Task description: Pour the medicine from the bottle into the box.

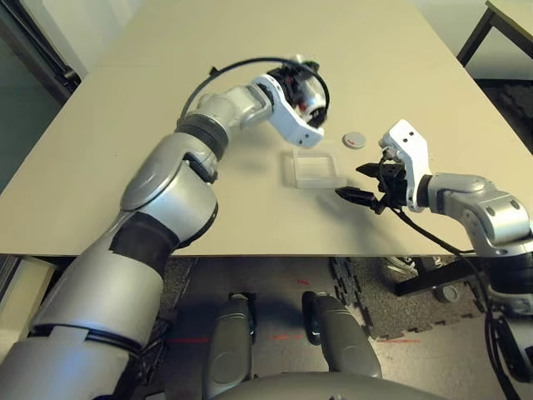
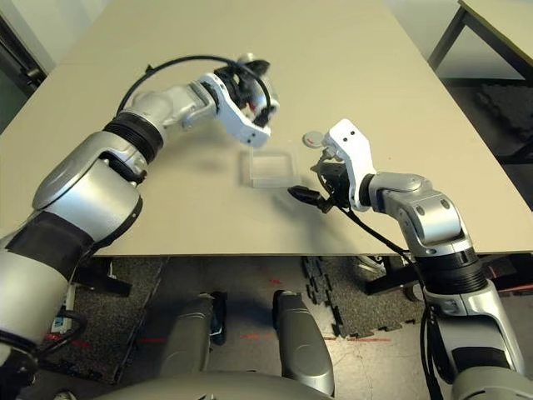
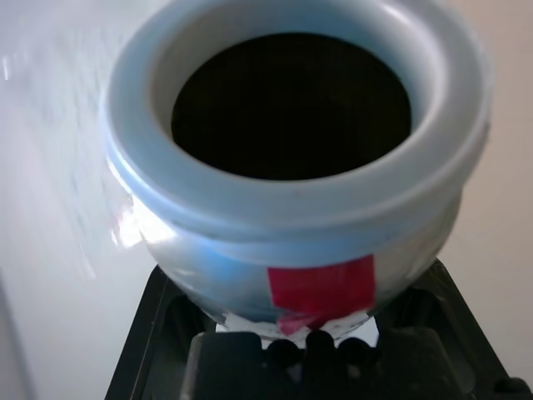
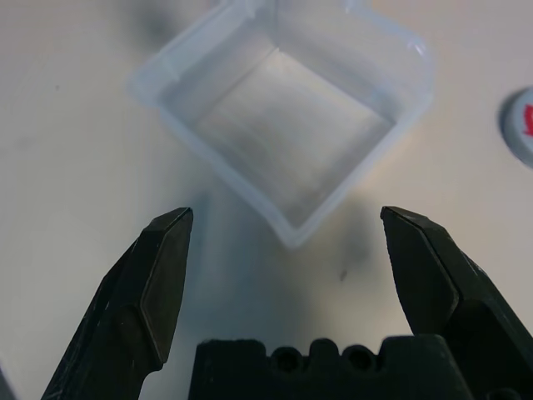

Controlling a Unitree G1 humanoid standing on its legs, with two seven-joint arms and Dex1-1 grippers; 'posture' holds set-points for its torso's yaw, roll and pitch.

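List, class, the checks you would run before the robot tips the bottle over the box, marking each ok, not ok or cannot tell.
1. Cap off the bottle: ok, its mouth is open, and the loose cap lies on the table.
2. Bottle gripped: ok, the left gripper is shut on it.
3. Box ready to receive: ok, it sits upright with nothing in it.
4. Right gripper clear of the box: ok, open and just short of its near corner.
5. Bottle mouth directly above the box: cannot tell.
6. Medicine inside the bottle: cannot tell, the interior is dark.
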